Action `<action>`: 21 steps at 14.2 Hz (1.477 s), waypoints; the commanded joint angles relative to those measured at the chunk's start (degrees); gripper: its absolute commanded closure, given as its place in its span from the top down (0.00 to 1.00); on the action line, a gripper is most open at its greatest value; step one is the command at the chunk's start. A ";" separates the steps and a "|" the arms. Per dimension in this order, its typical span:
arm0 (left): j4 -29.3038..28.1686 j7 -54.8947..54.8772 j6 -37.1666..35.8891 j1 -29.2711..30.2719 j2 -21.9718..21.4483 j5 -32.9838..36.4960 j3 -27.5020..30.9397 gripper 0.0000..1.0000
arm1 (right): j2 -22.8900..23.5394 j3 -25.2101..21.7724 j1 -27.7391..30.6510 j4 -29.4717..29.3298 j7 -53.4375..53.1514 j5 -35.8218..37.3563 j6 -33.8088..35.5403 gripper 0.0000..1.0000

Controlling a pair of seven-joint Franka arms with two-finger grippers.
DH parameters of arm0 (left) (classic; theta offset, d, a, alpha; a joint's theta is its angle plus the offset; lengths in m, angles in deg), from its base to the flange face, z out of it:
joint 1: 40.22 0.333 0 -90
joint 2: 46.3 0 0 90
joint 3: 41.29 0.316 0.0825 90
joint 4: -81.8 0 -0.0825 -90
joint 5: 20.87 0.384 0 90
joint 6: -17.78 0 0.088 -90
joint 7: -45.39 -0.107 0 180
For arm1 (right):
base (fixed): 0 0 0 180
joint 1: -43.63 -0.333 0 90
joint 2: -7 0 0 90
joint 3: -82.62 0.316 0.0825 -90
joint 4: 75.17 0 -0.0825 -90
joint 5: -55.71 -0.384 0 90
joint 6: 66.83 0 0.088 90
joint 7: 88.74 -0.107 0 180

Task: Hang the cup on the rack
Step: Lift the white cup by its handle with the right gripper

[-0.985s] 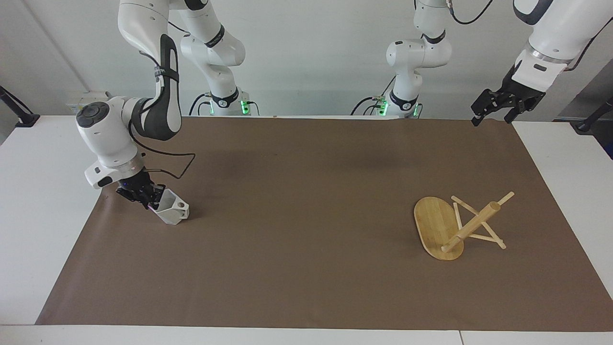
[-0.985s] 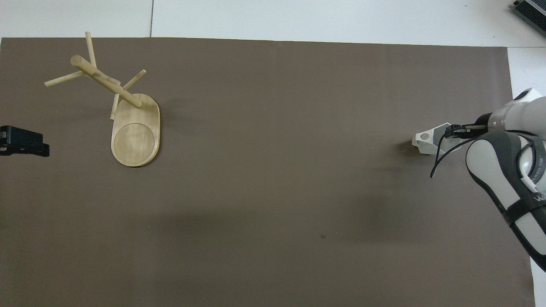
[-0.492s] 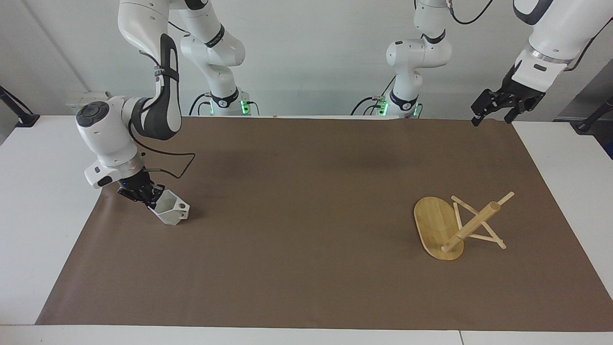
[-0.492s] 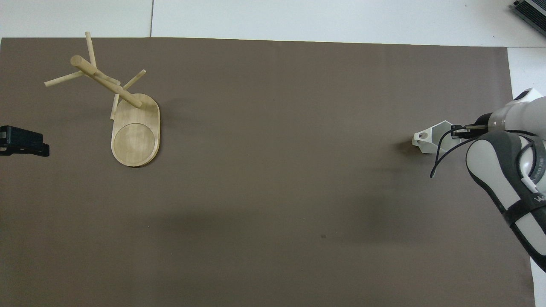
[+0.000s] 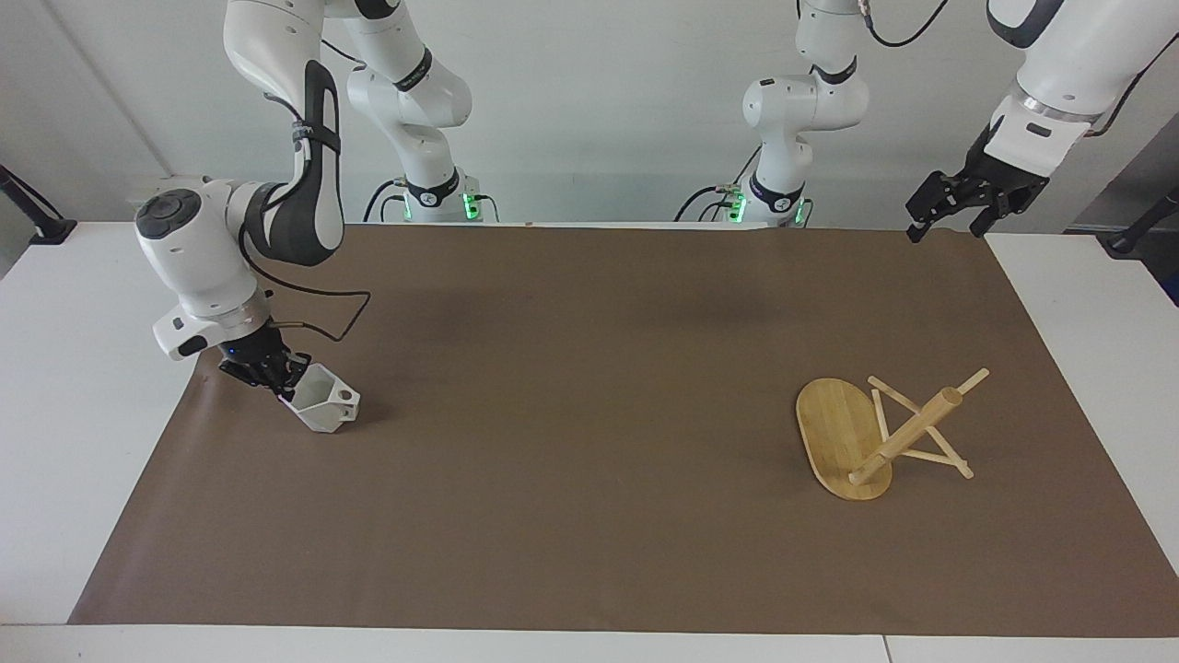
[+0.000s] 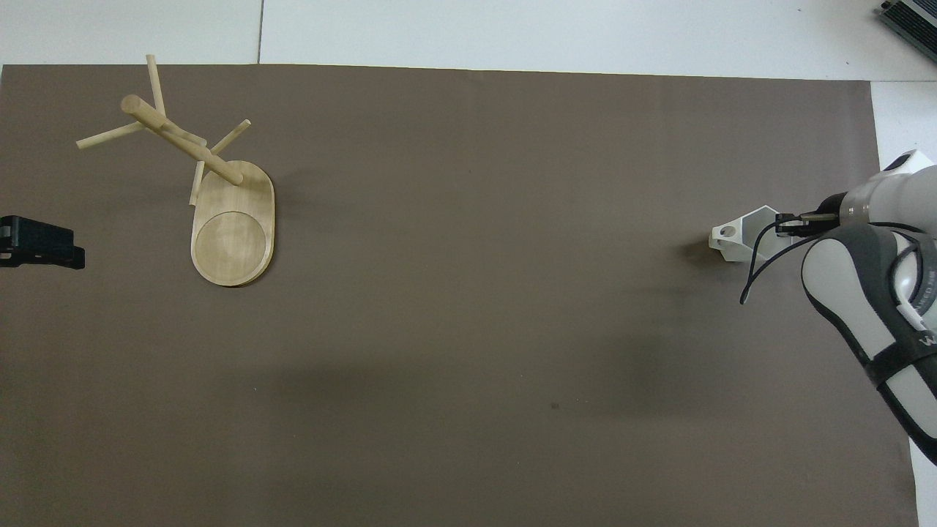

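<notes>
A white desk (image 5: 55,442) stands in front of a plain pale wall (image 5: 599,101). A large brown mat (image 5: 589,405) with a dull, smooth surface covers most of the desk; white strips of the desk show around it.

The rack (image 5: 880,433) is of light bamboo. It has a flat oval base, a thick round post and thin crossing peg sticks. It stands on the mat toward the left arm's end of the desk. A round ring mark shows on the base in the overhead view (image 6: 233,227). Nothing hangs on the pegs.

The cup (image 5: 322,408) is small, matte white and angular, with flat facets and a hexagonal rim. Its blocky handle has a round hole. It is at the right arm's end of the desk, well apart from the rack, and it is tilted, with the opening turned up and toward the robots. Its inside looks empty (image 6: 750,234).

The right end effector (image 5: 276,379) is closed on the rim wall of the cup, on the side away from the handle. I cannot tell if the bottom of the cup touches the mat.

The left end effector (image 5: 958,207) hangs open in the air over the mat's edge at the left arm's end, about midway along it, and this arm waits.
</notes>
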 commanded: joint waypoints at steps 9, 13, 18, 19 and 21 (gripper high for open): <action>-1.51 -0.77 -0.13 0.52 -1.30 -0.04 -0.21 1.00 | -1.02 1.39 -0.32 -12.69 -3.57 -0.86 16.80 0.00; -1.51 -0.77 -0.13 0.52 -1.30 -0.04 -0.21 1.00 | -2.25 2.36 -0.32 -17.61 -3.75 -5.26 23.48 0.00; -1.51 -0.77 -0.13 0.52 -1.30 -0.04 -0.21 1.00 | -6.11 4.55 -0.32 -18.24 -3.57 -5.43 28.67 0.00; -1.51 -0.77 -0.13 0.52 -1.30 -0.04 -0.21 1.00 | -6.99 5.43 -0.32 -18.32 -3.57 -5.96 29.29 0.00; -1.43 -0.77 -0.13 0.52 -1.30 -0.04 -0.21 1.00 | -8.48 6.40 -0.32 -18.33 -3.66 -11.64 29.82 0.00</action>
